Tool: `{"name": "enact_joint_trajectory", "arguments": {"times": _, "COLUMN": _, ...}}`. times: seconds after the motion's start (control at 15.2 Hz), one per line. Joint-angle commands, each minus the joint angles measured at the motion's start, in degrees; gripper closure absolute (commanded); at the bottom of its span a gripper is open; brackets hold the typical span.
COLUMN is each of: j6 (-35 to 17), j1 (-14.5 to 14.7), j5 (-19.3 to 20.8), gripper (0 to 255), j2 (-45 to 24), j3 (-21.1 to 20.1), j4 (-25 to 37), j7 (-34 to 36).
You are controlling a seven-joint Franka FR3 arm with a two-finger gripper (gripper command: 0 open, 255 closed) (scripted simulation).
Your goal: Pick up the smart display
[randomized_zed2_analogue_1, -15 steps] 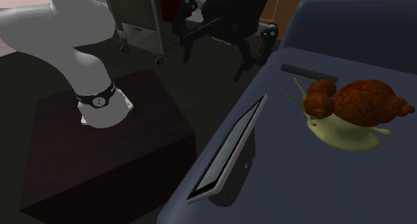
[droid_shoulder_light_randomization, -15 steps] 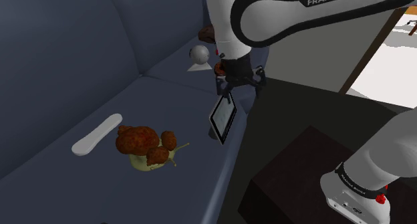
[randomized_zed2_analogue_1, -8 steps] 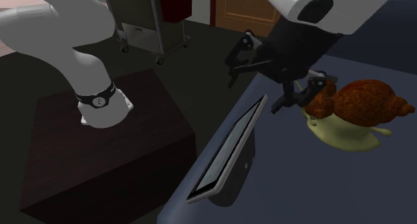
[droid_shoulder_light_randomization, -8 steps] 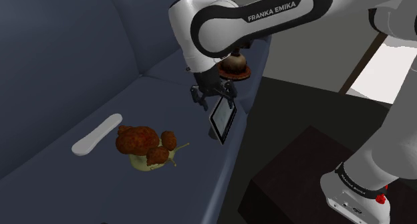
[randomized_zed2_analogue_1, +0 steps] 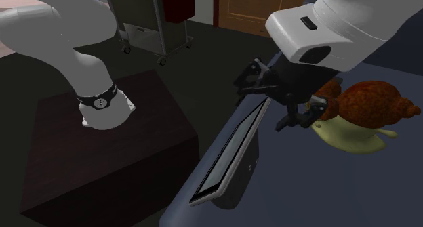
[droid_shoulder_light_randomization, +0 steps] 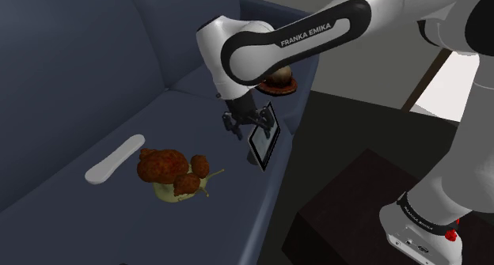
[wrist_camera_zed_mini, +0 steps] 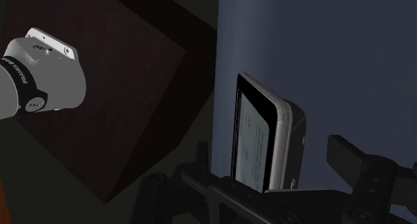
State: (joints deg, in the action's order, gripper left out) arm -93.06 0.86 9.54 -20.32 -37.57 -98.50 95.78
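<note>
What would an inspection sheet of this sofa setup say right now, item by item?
Surface: dark blue sofa seat.
Job's thing: smart display, propped tilted at the seat's front edge.
Clutter: snail toy, white flat bar, brown round item.
Jaws: open, either side of the display's top, not touching.
Cables: nothing seen.
Surroundings: dark box stand, wheeled rack.

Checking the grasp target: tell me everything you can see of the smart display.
The smart display is a thin slab with a dark screen, a pale rim and a darker wedge base behind. It stands tilted back near the front edge of the blue sofa seat, resting on it. The open claw straddles its top edge, not visibly touching.
</note>
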Motion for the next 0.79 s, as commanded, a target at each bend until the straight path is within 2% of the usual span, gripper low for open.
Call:
{"name": "enact_joint_trajectory", "arguments": {"times": 0.0, "j6": -0.89, "j1": -0.06, "j5": 0.17, "gripper": 0, "j2": -0.21, "j3": 0.11, "j4": -0.7, "j7": 0.02}}
{"name": "enact_joint_trajectory", "arguments": {"times": 0.07, "j6": -0.88, "j1": -0.06, "j5": 0.18, "gripper": 0, "j2": -0.22, "j3": 0.11, "j4": -0.69, "j7": 0.02}}
{"name": "enact_joint_trajectory", "arguments": {"times": 0.13, "j6": -0.87, "j1": -0.06, "j5": 0.17, "gripper": 255, "j2": -0.2, "j3": 0.1, "j4": -0.69, "j7": 0.02}}
{"name": "enact_joint_trajectory", "arguments": {"times": 0.73, "j6": -0.88, "j1": -0.06, "j5": 0.18, "gripper": 255, "j2": -0.22, "j3": 0.11, "j4": -0.69, "j7": 0.02}}
